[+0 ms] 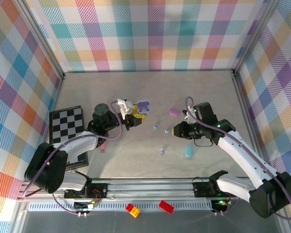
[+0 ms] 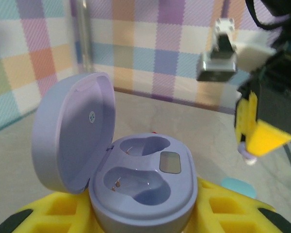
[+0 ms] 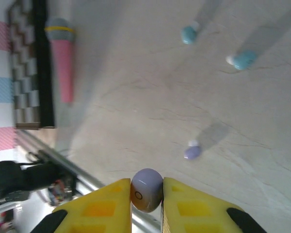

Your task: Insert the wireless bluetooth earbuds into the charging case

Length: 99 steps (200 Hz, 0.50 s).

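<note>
Glossy lavender oval case [image 2: 144, 195], lid open; rounded lavender bud [image 3: 146, 188], probably plastic.

A pink stick [image 3: 63, 58] lies just beside the checkerboard [image 3: 26, 73].

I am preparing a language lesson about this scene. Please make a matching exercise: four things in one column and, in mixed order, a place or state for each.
Things
1. lavender charging case
2. right end effector
3. teal earbuds
4. pink stick

Places or states
a. lying beside the checkered board
b. shut on a lavender earbud
c. lid open, both sockets empty
d. loose on the table, apart from each other

Pairs: 1-c, 2-b, 3-d, 4-a
</note>
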Each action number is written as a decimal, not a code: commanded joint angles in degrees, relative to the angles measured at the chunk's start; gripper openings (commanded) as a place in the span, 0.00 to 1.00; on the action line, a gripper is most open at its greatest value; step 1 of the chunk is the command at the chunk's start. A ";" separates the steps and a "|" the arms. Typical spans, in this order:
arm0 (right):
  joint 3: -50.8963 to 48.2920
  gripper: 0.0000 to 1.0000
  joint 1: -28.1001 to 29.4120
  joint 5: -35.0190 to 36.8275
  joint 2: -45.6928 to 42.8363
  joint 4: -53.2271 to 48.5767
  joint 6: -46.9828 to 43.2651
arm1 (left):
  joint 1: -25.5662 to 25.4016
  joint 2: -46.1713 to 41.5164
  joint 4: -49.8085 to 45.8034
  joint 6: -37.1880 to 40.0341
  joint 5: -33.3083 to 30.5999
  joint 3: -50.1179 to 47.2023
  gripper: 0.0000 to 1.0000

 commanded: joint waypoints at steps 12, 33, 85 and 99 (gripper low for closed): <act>2.32 0.19 -1.39 -12.18 -1.58 3.43 0.20 | -4.06 -0.08 -7.17 7.30 0.91 4.83 0.38; 5.51 0.19 -1.39 -12.56 -0.93 1.55 -2.21 | -5.57 0.89 -7.19 7.20 1.64 5.64 0.38; 11.05 0.20 -1.39 -13.73 1.26 -0.73 -6.63 | -9.31 3.61 -7.22 6.94 3.47 7.61 0.38; 12.03 0.20 -1.39 -13.92 1.88 -1.19 -7.32 | -9.68 4.22 -7.57 7.03 4.41 8.15 0.38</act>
